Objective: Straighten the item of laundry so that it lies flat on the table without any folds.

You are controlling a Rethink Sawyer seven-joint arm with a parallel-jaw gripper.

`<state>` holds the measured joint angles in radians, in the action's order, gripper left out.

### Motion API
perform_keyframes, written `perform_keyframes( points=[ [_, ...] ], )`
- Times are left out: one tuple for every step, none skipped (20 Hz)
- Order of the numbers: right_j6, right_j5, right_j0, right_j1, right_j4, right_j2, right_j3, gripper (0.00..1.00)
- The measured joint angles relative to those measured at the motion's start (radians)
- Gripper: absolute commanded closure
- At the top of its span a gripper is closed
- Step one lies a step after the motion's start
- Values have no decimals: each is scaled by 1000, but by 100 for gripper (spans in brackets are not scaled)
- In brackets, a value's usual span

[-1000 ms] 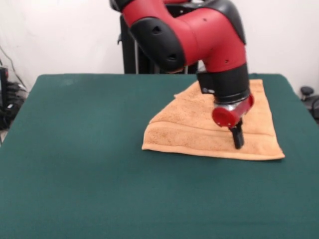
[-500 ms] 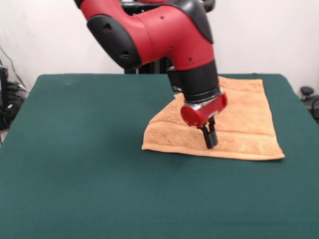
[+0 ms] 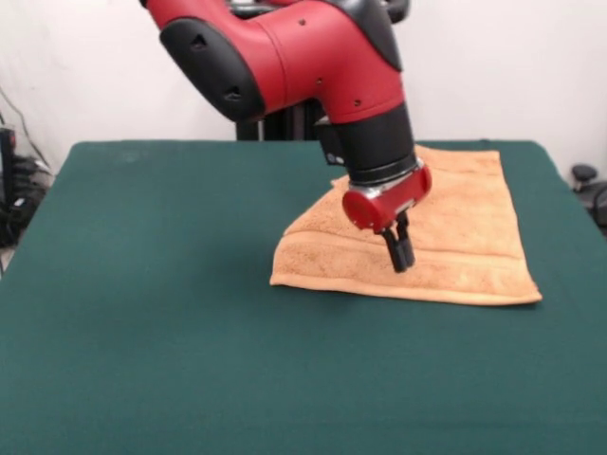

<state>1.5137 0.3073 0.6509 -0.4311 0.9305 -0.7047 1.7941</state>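
Since the earlier frame the end effector [image 3: 399, 254] rose slightly, its fingers pressed together and empty above the towel [image 3: 446, 237], which lies near the desk's [image 3: 142, 284] far corner with one side folded over, probably its next target.

1. The gripper [image 3: 399, 256] has swung across the towel [image 3: 455, 227] from near its right part toward its middle.
2. Its tips now hang slightly higher above the woven band.
3. The arm leans further leftward.
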Motion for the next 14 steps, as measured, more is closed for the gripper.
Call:
perform_keyframes(
  points=[
    [0,0,0,0,-1,-4,5,100],
    [0,0,0,0,-2,-7,9,100],
    [0,0,0,0,-2,-10,13,100],
    [0,0,-1,0,-2,-16,19,100],
    [0,0,-3,0,-2,-20,22,100],
    [0,0,-4,0,-2,-22,23,100],
    [0,0,-5,0,-2,-24,24,100],
    [0,0,-10,0,-2,-28,26,100],
    [0,0,-11,0,-2,-29,27,100],
    [0,0,-15,0,-2,-31,26,100],
    [0,0,-20,0,-2,-31,27,100],
    [0,0,-24,0,-1,-31,26,100],
    [0,0,-28,1,-1,-31,26,100],
    [0,-1,-33,1,0,-31,26,100]
  ],
)
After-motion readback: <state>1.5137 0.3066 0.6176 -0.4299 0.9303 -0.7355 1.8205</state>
